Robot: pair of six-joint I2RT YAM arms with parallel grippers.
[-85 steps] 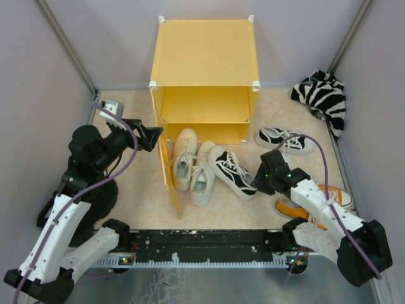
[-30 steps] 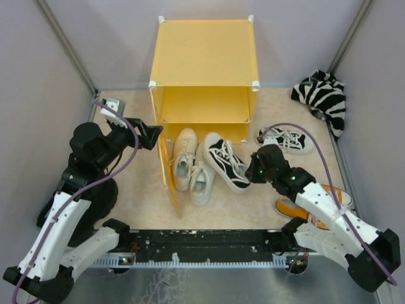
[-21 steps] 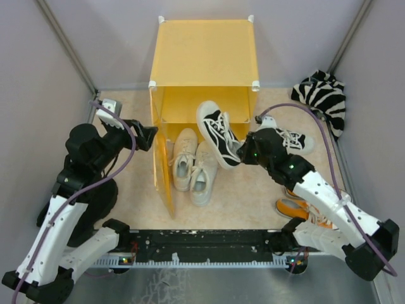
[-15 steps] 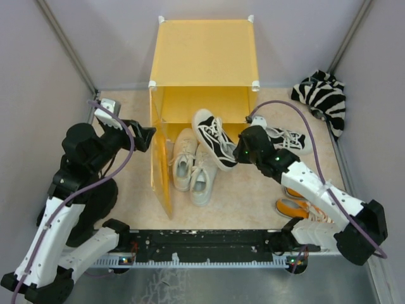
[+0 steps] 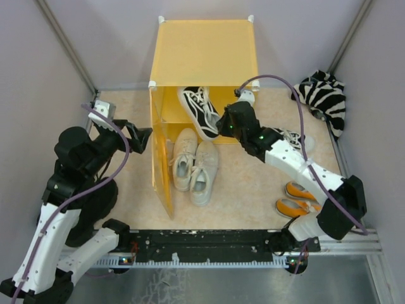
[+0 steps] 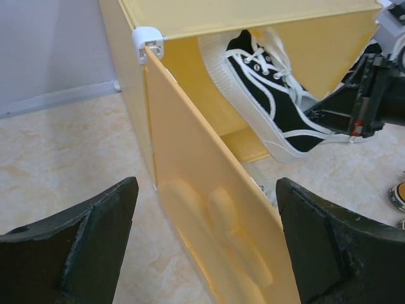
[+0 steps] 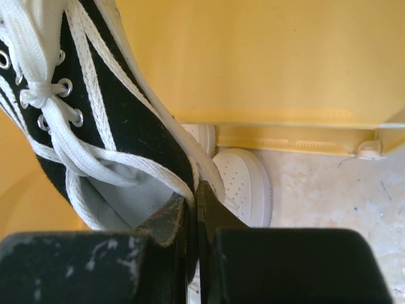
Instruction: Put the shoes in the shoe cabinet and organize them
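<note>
The left gripper (image 5: 139, 135) hangs with jaws spread wide, holding nothing, just beside the open door (image 5: 161, 171), which is embossed with an apple-like shape. The yellow-orange shoe cabinet (image 5: 205, 54) has white corner connectors. The off-white pair (image 5: 193, 164) lies on the floor before its lower opening. A black canvas sneaker (image 5: 197, 111) with white laces and sole is tilted, its toe inside the upper compartment. The right gripper (image 5: 224, 123) is pinched tight on its heel collar. The orange pair (image 5: 304, 199) lies far right.
</note>
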